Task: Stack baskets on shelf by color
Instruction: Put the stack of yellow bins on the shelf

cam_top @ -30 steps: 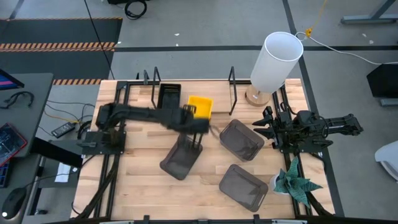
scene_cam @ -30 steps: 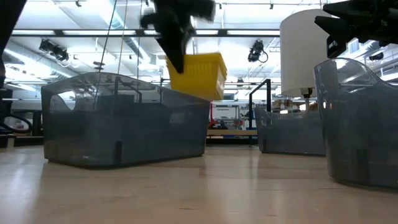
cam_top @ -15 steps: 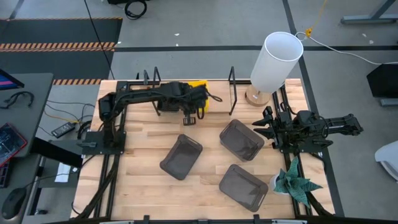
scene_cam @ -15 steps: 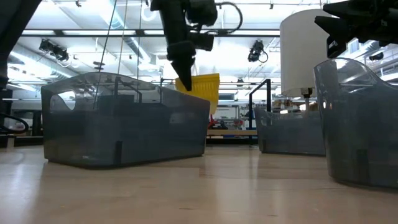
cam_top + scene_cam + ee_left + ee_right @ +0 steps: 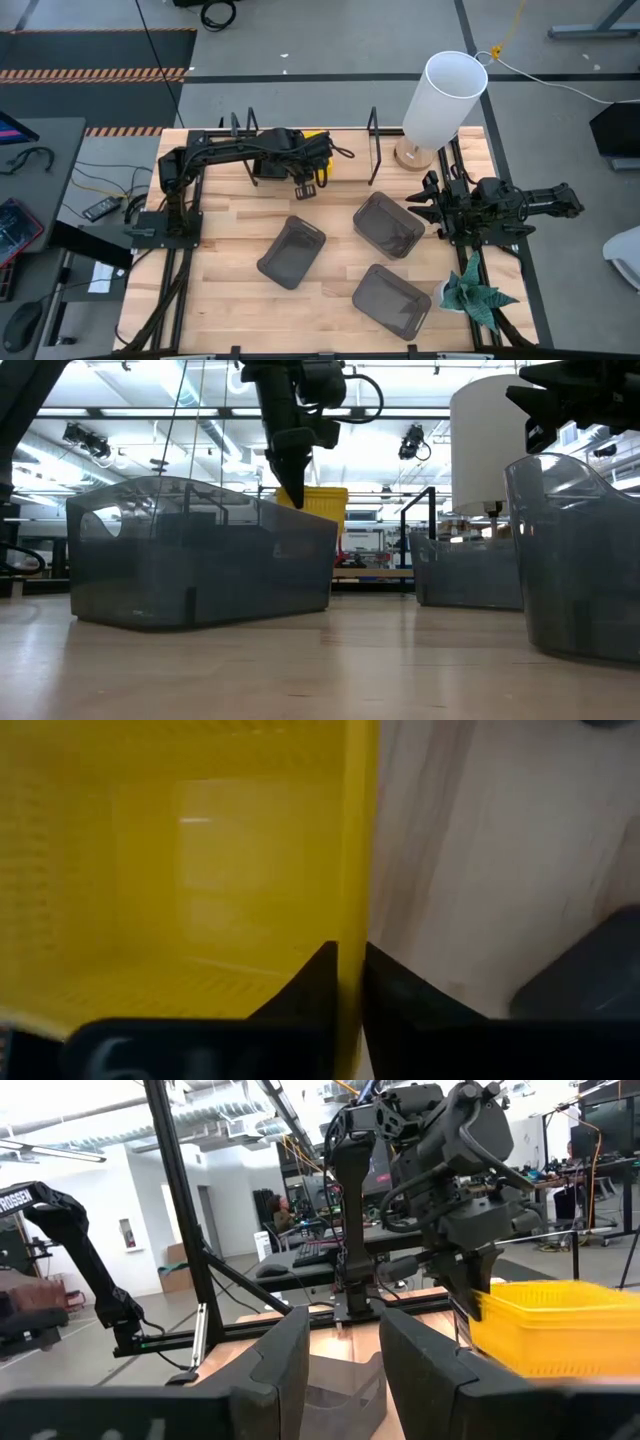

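Yellow basket (image 5: pixel 180 870) wall is pinched by the left gripper (image 5: pixel 348 982) at the shelf (image 5: pixel 372 150); right gripper (image 5: pixel 340 1350) waits, fingers spread.

Yellow basket (image 5: pixel 180 870) fills most of view, seen from inside; perforated walls and floor visible; one wall edge runs as vertical yellow strip down frame; left gripper (image 5: pixel 350 982) closed on that wall, one dark finger (image 5: pixel 310 985) inside basket, other finger (image 5: pixel 395 995) outside, rim pinched between; light wood surface (image 5: pixel 480 850) beside basket, grain visible; dark grey object (image 5: pixel 590 970) at frame edge, blurred, identity unclear.
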Motion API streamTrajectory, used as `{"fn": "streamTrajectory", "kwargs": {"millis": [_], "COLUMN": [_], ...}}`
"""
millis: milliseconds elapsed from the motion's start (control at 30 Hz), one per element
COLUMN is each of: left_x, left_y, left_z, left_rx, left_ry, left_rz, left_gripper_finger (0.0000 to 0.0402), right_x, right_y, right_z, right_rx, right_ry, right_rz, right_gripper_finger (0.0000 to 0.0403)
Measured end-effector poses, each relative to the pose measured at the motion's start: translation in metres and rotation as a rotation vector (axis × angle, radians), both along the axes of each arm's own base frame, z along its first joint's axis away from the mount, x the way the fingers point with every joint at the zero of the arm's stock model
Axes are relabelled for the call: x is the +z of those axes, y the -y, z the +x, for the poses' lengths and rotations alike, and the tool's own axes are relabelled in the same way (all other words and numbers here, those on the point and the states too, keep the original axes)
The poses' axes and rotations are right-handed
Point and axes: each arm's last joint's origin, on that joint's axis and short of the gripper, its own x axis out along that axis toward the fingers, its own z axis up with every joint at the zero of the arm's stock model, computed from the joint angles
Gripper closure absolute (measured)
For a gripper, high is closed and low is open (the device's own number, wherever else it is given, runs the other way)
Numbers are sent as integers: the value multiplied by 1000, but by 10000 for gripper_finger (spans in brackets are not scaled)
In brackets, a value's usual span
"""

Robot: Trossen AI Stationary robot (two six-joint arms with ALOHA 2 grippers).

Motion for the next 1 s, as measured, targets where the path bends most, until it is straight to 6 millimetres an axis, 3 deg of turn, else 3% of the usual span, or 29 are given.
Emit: {"fn": "streamTrajectory", "kwargs": {"millis": [167,433,733,1000], "left_x": [-1,-1,-41,-43], "left_y": [0,0,-1,-1], "left_z": [-2,-3,-14,-11], "left_rx": [0,-3,-85,-58], "left_ry": [-22,-40,-200,-163], "left_rz": [2,23,138,139], "left_gripper_finger": [376,351,376,335], "right_x": [0,0,0,0], "right_y": [0,0,0,0], "right_z": [0,0,0,0], "right_rx": [0,0,0,0], "right_ry": [0,0,0,0], "right_rz": [0,0,0,0], "right_gripper_finger": [273,273,273,273]}}
